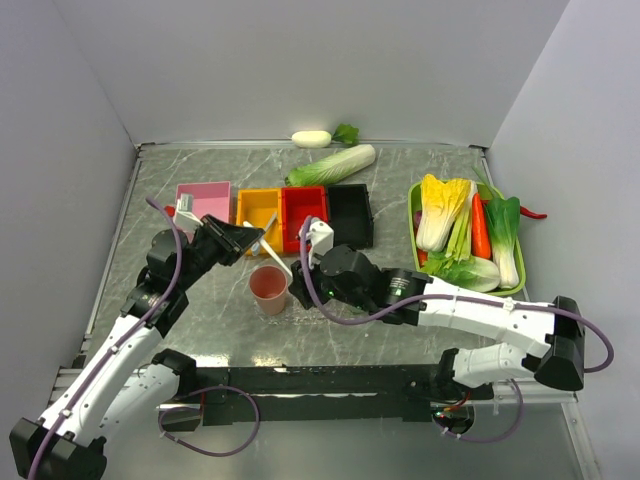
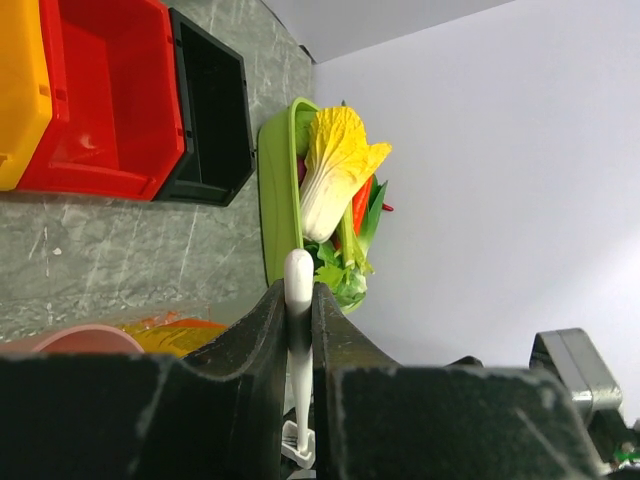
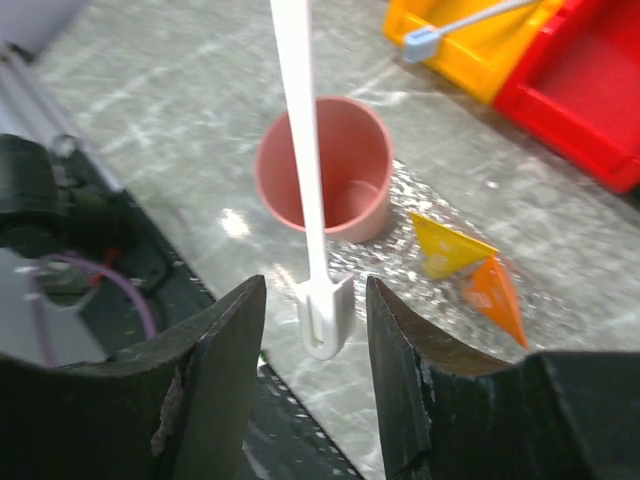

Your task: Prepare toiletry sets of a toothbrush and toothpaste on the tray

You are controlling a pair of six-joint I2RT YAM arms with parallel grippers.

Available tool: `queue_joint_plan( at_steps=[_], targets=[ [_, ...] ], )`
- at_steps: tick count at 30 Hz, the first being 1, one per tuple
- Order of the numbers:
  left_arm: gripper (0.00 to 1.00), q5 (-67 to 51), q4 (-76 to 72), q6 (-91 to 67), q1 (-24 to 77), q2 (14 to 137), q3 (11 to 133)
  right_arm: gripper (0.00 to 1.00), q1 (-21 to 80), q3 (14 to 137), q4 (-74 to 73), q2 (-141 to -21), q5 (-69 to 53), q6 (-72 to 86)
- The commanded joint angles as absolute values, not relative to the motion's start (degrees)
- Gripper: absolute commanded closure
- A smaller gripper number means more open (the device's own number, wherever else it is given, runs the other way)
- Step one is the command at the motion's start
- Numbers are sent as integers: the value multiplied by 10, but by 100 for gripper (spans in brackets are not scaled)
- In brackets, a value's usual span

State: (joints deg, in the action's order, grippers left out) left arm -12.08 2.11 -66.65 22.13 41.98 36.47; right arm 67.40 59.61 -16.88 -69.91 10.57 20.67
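Left gripper is seen closed tightly on the toothbrush, near the pink cup. The brush head is found between the jaws of the right gripper, which stand apart without touching it. Two toothpaste tubes are laid on the tray.

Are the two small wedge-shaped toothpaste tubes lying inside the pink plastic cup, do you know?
No, the yellow toothpaste tube and the orange toothpaste tube lie on the clear speckled tray beside the pink plastic cup.
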Motion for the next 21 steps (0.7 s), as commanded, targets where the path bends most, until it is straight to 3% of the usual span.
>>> queue_joint_plan(
  at_steps=[1, 15, 21],
  targets=[
    [99, -111, 25, -655, 220, 422, 398, 50, 694, 636, -214, -715, 184, 172],
    [99, -112, 35, -646, 220, 425, 405, 57, 719, 677, -239, -761, 229, 146],
    [99, -114, 35, -645, 220, 424, 407, 67, 723, 684, -246, -769, 237, 141]
  ],
)
